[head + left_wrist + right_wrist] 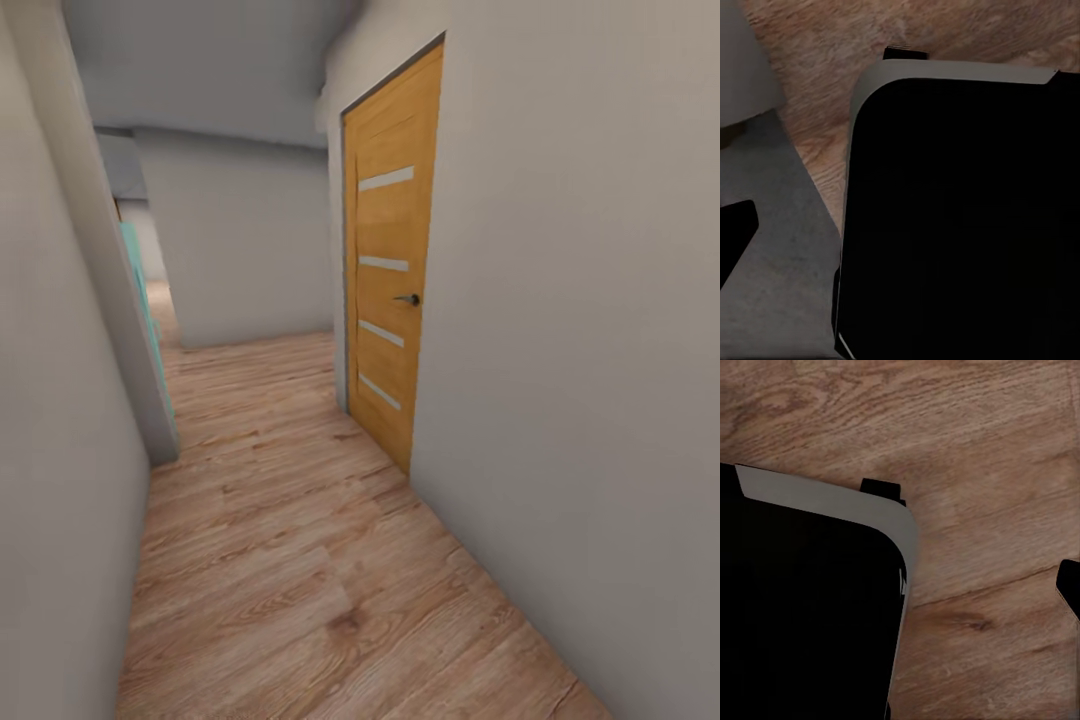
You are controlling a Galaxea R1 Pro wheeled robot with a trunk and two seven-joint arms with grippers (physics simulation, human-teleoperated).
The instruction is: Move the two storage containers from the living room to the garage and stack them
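Ahead, the head view looks down a narrow hallway with a light wood-plank floor [290, 560]. At about 12 to 1 o'clock an orange-brown door [390, 270] stands shut in the right wall [590, 350], with four pale horizontal strips and a dark handle [408, 298] on its near edge. At 9 o'clock the left wall [60, 450] runs close alongside and ends in a corner, past which a thin teal edge [140, 300] shows. At 12 o'clock a grey wall [240, 240] closes the passage — the floor carries on to either side of it.

Both wrist views look down on a black, grey-rimmed body [960, 217] over the planks; the left one also shows a grey surface [780, 255] beside it. A dark tip sits at the edge of each wrist view, too little to tell whether the fingers are open or closed. No container is in sight — only hallway.
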